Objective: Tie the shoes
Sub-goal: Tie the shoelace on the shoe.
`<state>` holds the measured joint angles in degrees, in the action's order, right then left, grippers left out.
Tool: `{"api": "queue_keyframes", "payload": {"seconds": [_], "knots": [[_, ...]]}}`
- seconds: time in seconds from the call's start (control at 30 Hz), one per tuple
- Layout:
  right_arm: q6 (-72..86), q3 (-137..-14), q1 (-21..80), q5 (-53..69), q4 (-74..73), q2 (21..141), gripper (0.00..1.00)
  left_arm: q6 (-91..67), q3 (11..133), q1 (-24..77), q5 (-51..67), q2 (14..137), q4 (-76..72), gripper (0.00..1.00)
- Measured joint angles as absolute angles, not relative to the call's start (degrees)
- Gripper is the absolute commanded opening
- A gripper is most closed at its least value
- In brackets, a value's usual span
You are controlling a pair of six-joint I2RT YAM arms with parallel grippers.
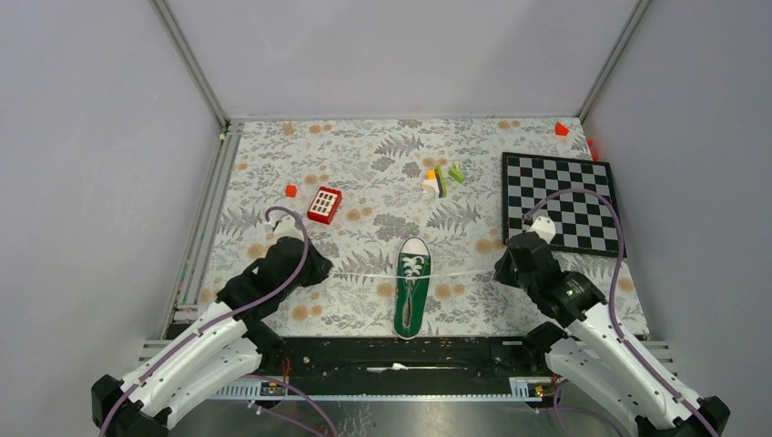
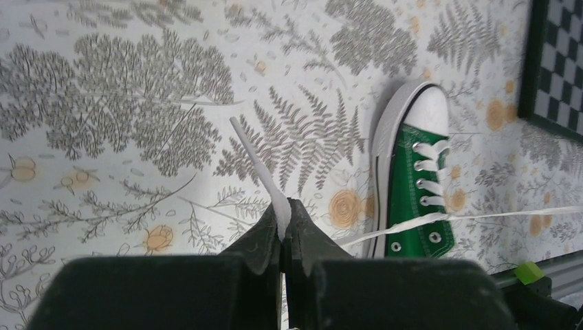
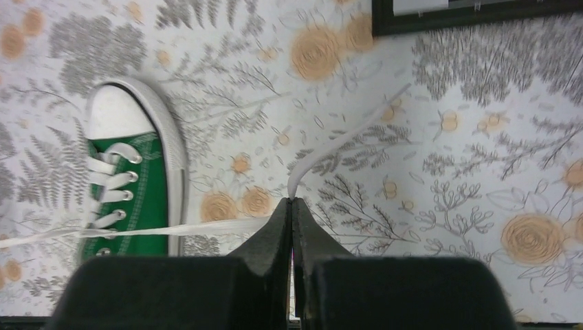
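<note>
Green shoe [image 1: 412, 287] on the surface [image 1: 273, 182] between the hands, left hand [image 2: 284, 221] and right hand [image 3: 292, 206] each clenched on a white lace end [image 2: 256, 162], drawn taut sideways; no bow visible, looping and tying apparently left.

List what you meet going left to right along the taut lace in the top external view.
Left gripper, shut on one end of the white lace → small green canvas sneaker with white toe cap → right gripper, shut on the lace's other end.
</note>
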<state>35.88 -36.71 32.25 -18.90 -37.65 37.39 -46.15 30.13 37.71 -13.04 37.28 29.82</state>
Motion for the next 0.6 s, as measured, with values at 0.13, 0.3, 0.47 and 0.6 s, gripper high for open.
{"api": "queue_keyframes", "payload": {"seconds": [0.13, 0.3, 0.47, 0.6], "knots": [[39.5, -30.2, 32.2, -18.0, -37.5, 35.8, 0.00, -48.1, 26.3, 37.6, -12.2, 36.9, 30.1, 0.00], [42.2, -27.0, 32.2, -17.5, -38.6, 33.5, 0.00, -48.7, 25.1, 37.4, -12.3, 34.9, 31.1, 0.00], [43.4, -26.7, 32.2, -17.5, -38.7, 32.2, 0.00, -48.7, 25.2, 36.9, -12.3, 34.6, 31.2, 0.00], [44.1, -26.7, 32.2, -17.6, -39.0, 32.1, 0.00, -48.7, 25.1, 36.9, -12.2, 34.6, 31.2, 0.00]]}}
